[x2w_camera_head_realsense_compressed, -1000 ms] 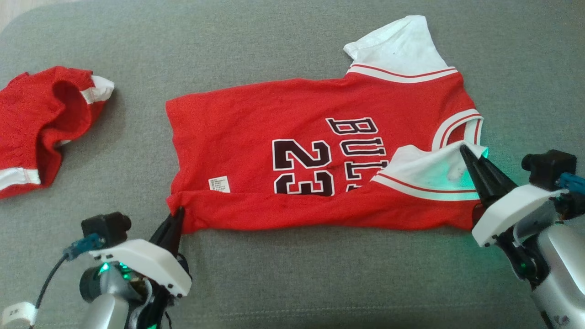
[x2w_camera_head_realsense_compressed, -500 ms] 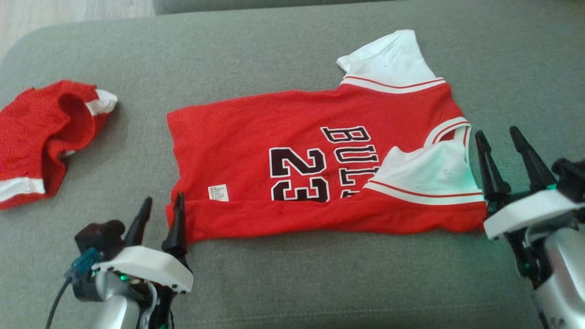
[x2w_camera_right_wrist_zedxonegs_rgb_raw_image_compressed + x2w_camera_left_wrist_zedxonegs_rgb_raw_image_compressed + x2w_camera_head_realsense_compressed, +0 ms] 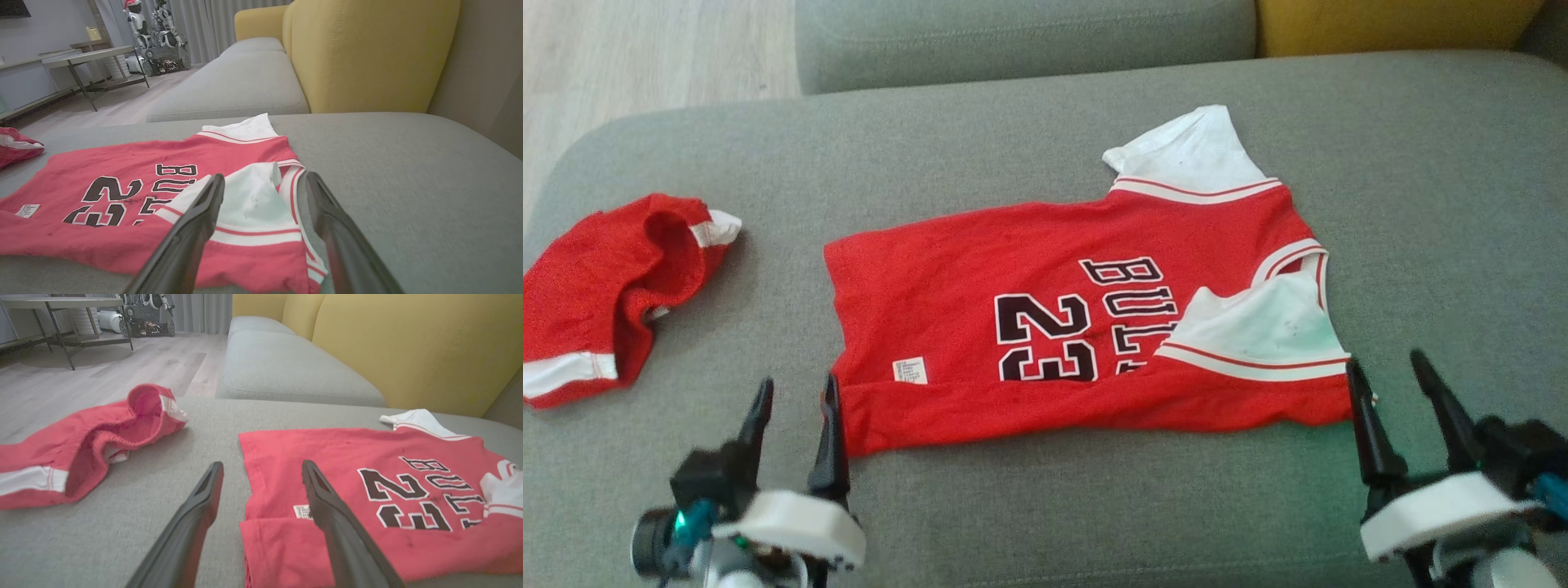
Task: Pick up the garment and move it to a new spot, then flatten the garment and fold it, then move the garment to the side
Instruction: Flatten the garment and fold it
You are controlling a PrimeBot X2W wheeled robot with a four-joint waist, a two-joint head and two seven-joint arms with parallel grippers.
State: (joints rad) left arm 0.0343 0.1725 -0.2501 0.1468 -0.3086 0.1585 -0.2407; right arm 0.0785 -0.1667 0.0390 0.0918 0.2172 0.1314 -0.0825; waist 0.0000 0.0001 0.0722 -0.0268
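The garment (image 3: 1045, 310) is a red jersey with white sleeves and a black "23", lying on the grey sofa seat (image 3: 1045, 506) with its near long edge folded over. It also shows in the left wrist view (image 3: 367, 486) and the right wrist view (image 3: 122, 192). My left gripper (image 3: 796, 396) stands open just off the jersey's near hem corner, holding nothing. My right gripper (image 3: 1388, 376) is open too, just off the folded white sleeve at the collar end. The open fingers frame the hem (image 3: 261, 469) and the sleeve (image 3: 261, 179) in the wrist views.
A second red garment with white trim (image 3: 605, 294) lies crumpled at the seat's left end. Yellow back cushions (image 3: 367, 53) rise behind the seat. Another grey seat (image 3: 1021, 33) adjoins at the back, with wooden floor (image 3: 654, 49) off the left edge.
Both grippers have gone from shut on the jersey's near hem corner and folded white sleeve to open and have drawn back from them. The camera has tilted, shifting the whole picture downward.
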